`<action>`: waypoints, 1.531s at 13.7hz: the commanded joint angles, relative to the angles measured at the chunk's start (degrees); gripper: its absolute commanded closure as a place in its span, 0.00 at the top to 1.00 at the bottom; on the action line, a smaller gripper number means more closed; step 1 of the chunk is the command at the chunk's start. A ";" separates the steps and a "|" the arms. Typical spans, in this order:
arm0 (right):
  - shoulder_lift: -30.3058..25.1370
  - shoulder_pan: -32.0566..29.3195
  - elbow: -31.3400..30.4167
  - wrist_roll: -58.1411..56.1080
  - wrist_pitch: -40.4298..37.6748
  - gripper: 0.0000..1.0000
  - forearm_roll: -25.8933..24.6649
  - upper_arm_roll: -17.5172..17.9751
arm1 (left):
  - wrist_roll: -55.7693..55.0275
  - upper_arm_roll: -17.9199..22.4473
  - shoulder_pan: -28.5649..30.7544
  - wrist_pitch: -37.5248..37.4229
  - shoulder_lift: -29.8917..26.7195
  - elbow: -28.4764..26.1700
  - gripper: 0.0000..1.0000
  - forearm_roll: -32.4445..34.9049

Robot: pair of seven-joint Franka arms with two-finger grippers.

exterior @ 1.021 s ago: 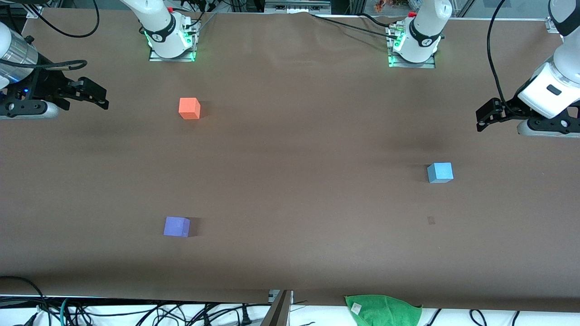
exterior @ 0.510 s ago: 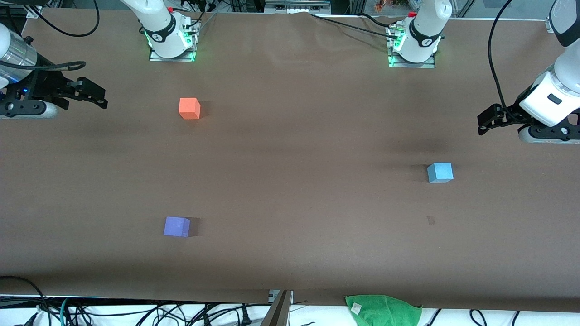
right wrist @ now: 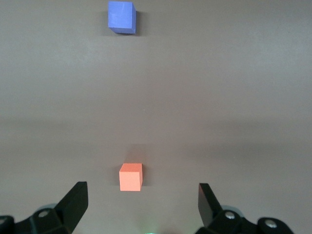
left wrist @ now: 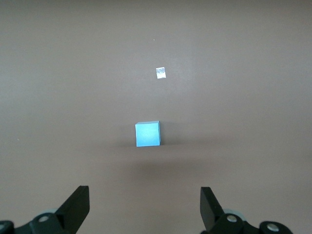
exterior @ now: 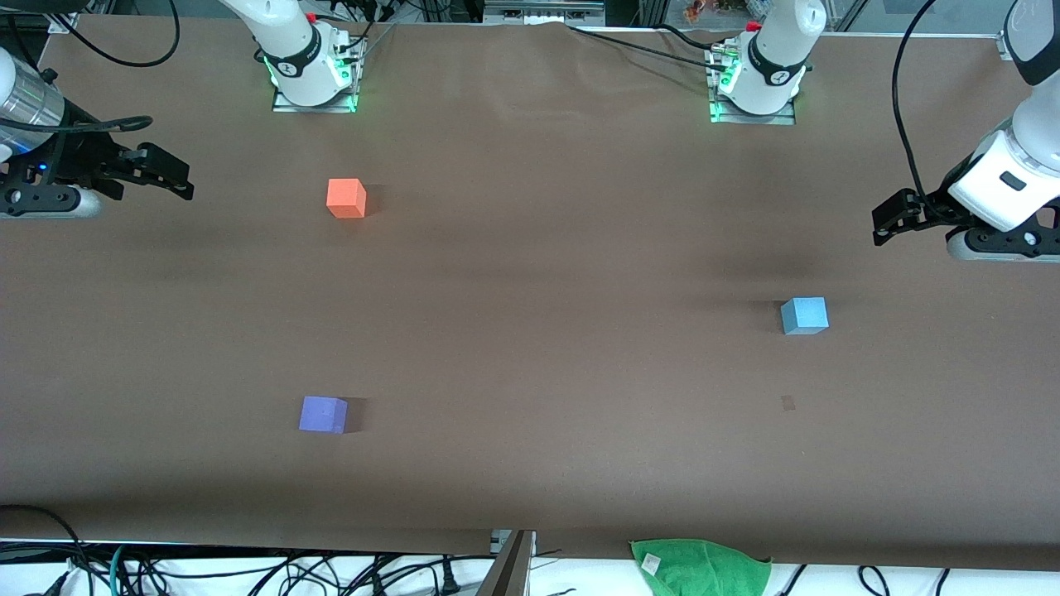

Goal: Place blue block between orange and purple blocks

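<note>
The blue block [exterior: 804,315] sits on the brown table toward the left arm's end; it also shows in the left wrist view [left wrist: 147,134]. The orange block [exterior: 346,199] sits toward the right arm's end, and the purple block [exterior: 323,415] lies nearer the front camera than it. Both show in the right wrist view, orange [right wrist: 130,177] and purple [right wrist: 121,16]. My left gripper [exterior: 884,217] is open and empty in the air at its end of the table [left wrist: 145,204]. My right gripper [exterior: 175,178] is open and empty in the air at its end [right wrist: 143,202].
A green cloth [exterior: 700,566] lies off the table's front edge. A small pale mark [exterior: 787,403] is on the table nearer the front camera than the blue block. Cables run along the front edge.
Both arms have stayed nearly still at their ends of the table. The blocks have not moved.
</note>
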 commanded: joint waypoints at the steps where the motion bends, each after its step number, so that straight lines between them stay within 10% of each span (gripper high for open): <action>1: -1.66 -0.13 -1.36 0.22 0.53 1.00 -0.52 0.18 | -0.36 -0.21 0.38 -1.28 0.45 1.49 1.00 -1.00; 14: -1.66 -0.04 -1.35 0.13 0.18 1.00 -0.52 0.36 | 0.43 0.14 0.99 -1.45 0.79 1.58 1.00 -1.00; 21: -1.66 -0.04 -1.44 0.13 0.18 1.00 -0.61 0.18 | 0.34 0.06 1.70 0.03 10.01 2.55 1.00 -1.17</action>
